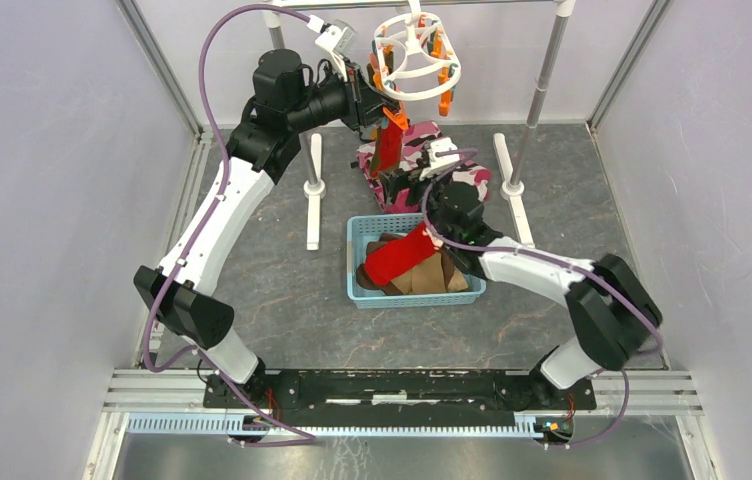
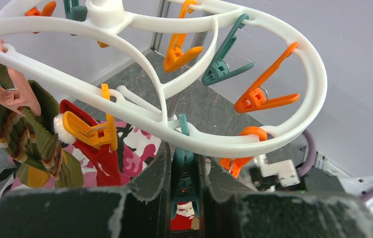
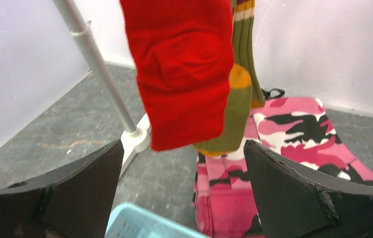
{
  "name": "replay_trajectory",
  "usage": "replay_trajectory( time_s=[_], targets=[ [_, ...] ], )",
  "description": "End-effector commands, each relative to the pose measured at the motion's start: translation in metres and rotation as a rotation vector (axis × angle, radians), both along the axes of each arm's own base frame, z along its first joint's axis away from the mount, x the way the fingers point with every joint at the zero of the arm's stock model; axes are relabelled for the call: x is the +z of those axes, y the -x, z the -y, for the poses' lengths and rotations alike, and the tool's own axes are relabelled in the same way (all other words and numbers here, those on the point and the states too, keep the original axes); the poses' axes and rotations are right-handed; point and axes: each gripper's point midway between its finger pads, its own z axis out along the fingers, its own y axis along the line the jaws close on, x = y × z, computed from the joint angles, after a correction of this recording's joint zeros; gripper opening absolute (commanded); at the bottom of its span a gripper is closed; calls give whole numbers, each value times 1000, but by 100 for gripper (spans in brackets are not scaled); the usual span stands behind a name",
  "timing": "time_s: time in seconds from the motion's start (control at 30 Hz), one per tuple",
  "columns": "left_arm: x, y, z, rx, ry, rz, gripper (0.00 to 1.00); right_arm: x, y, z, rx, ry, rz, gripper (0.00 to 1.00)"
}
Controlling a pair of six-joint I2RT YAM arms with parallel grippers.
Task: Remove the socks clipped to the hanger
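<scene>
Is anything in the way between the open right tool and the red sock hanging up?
Nothing visible. The red sock hangs straight ahead of the right tool, whose fingers stand wide apart, with only air between. A striped green sock hangs behind it, and the blue basket rim lies below.

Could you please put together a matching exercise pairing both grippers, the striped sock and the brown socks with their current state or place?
Things:
1. left gripper
2. right gripper
3. striped sock
4. brown socks

States or places:
A. lying in the blue basket
B. open, holding nothing
C. closed on a teal clip
D. hanging from a pink clip on the hanger

Pairs: 1-C, 2-B, 3-D, 4-A
</scene>
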Motion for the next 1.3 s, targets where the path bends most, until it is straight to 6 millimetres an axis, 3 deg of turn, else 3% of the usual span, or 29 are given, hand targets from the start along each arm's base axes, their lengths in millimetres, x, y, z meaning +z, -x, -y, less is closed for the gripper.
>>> replay_trajectory(
  time_s=[0.0, 0.2, 0.3, 0.37, 0.47, 0.5, 0.53, 0.67, 0.77, 1.0, 1.27],
  targets=[
    [31, 18, -3, -29, 64, 21, 10, 57, -28, -7, -119, -85, 213, 98],
    [29, 18, -4, -27, 63, 16, 10, 74, -63, -40, -152, -86, 247, 97],
    [31, 19, -5, -24, 63, 19, 11, 73, -73, -41, -194, -62, 239, 85],
    [33, 21, -6, -21, 62, 22, 23, 74, -71, -38, -202, -64, 229, 66],
    [30, 22, -11, -7, 50, 10, 47, 75, -61, -34, -178, -75, 209, 14],
    [30, 23, -13, -2, 46, 7, 55, 75, -56, -33, -167, -84, 202, 4],
    [30, 23, -17, 10, 43, 2, 62, 79, -50, -29, -157, -94, 199, 0],
    [24, 27, -37, 54, 21, -14, 86, 83, -25, -19, -105, -130, 179, 0],
    [13, 33, -53, 90, -12, -28, 94, 90, -4, -10, -65, -170, 165, 0],
    [-14, 50, -76, 138, -84, -39, 93, 98, 39, 23, -18, -257, 118, 0],
    [-6, 56, -76, 118, -70, -28, 81, 136, 68, 47, 143, -389, 74, 0]
  ],
)
